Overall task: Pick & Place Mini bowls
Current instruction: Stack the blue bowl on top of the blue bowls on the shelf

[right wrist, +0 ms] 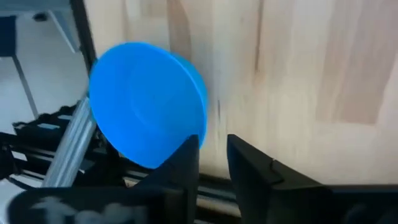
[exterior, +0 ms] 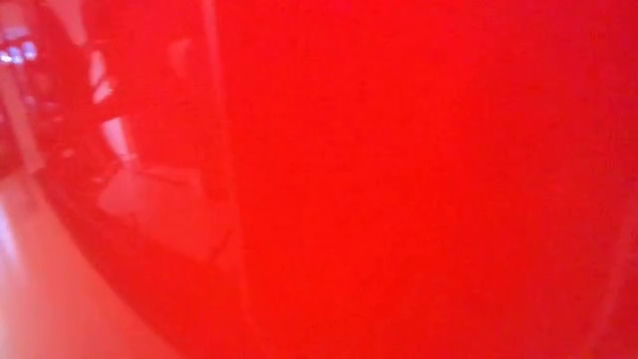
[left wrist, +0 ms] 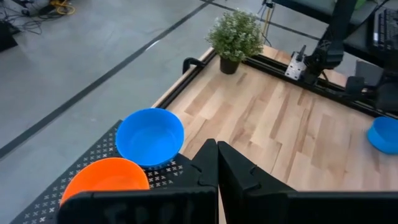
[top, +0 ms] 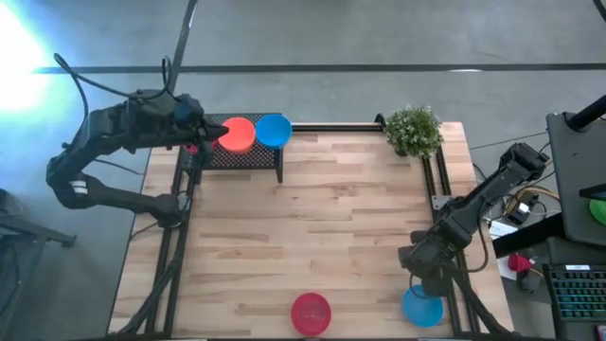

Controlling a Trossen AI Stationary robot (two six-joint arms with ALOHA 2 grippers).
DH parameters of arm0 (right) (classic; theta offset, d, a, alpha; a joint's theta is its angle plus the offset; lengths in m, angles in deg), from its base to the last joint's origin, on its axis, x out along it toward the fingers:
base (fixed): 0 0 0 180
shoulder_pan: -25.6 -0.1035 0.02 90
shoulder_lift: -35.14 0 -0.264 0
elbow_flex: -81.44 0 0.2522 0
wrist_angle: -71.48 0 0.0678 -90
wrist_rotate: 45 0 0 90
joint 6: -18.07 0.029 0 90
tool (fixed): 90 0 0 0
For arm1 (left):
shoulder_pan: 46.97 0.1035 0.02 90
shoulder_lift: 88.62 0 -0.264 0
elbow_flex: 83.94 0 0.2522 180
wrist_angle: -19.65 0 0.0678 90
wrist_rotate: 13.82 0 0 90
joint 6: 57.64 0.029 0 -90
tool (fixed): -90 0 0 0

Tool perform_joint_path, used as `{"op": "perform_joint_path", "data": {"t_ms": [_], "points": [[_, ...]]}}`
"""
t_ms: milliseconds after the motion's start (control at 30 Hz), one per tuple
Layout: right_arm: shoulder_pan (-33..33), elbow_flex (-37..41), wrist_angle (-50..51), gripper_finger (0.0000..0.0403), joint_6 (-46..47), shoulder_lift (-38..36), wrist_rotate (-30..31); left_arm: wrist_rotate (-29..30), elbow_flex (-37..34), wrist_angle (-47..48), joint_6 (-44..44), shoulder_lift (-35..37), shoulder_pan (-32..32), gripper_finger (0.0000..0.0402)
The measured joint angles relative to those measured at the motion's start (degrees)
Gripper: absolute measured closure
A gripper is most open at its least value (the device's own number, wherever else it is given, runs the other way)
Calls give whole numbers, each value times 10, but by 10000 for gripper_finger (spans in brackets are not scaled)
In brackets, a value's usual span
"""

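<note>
Two mini bowls, an orange one and a blue one, sit side by side on a black perforated rack at the table's far left. My left gripper hovers shut just left of the orange bowl. A red bowl sits at the near edge and fills the low view. Another blue bowl rests at the near right corner, just inside the side rail. My right gripper is narrowly open beside it, with only bare wood between the fingers. My right gripper points down at the table's near right corner. One finger stands in front of the blue bowl's rim. Whether it touches the rim, I cannot tell. My left gripper touches nothing.
A small green potted plant stands at the far right corner. Black rails run along the table's left edge and right edge. The middle of the wooden top is bare. A keyboard and equipment lie beyond the right edge.
</note>
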Motion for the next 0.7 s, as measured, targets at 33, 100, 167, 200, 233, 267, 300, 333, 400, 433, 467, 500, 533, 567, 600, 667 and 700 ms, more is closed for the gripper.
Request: {"op": "perform_joint_path", "data": {"t_ms": [33, 100, 167, 200, 233, 267, 300, 333, 400, 433, 467, 500, 533, 567, 600, 667, 700], "points": [[0, 1, -9, 319, -1, 0, 1, -2, 0, 0, 0, 0, 0, 402], [-2, 7, -33, 302, -3, 0, 9, -2, 0, 0, 0, 0, 0, 402], [-4, 27, -69, 289, 5, 0, 20, -2, 0, 0, 0, 0, 0, 402], [-7, 38, -95, 284, 11, 0, 20, -2, 0, 0, 1, 0, 0, 402], [-10, 49, -122, 280, 18, 0, 20, -2, 0, 0, 1, 0, 0, 402], [-13, 60, -148, 277, 23, 0, 21, -2, 0, 0, 1, 0, 0, 402], [-16, 70, -172, 275, 27, 0, 21, -2, 0, 0, 1, 0, 0, 402], [-18, 80, -191, 274, 32, 0, 21, -2, 0, 0, 2, 0, 0, 402], [-19, 96, -206, 274, 46, 0, 20, -2, 0, 0, 3, 0, 0, 402], [-19, 103, -208, 274, 54, 0, 19, -2, 0, 0, 3, 0, 0, 402], [-20, 109, -208, 275, 60, 0, 19, -2, 0, 0, 4, 0, 0, 402], [-21, 115, -207, 275, 63, 0, 18, -2, 0, 0, 4, 0, 0, 402], [-23, 120, -207, 275, 63, 0, 17, -2, 0, 0, 4, 0, 0, 402], [-25, 123, -208, 275, 62, 0, 16, -2, 0, 0, 4, 0, 0, 402], [-27, 126, -213, 275, 59, 0, 12, -2, 0, 0, 4, 0, 0, 402], [-28, 131, -227, 275, 57, 0, 1, -2, 0, 1, 4, 0, 0, 402], [-29, 133, -234, 275, 53, 0, -5, -2, 0, 1, 4, 0, 0, 402]]}}
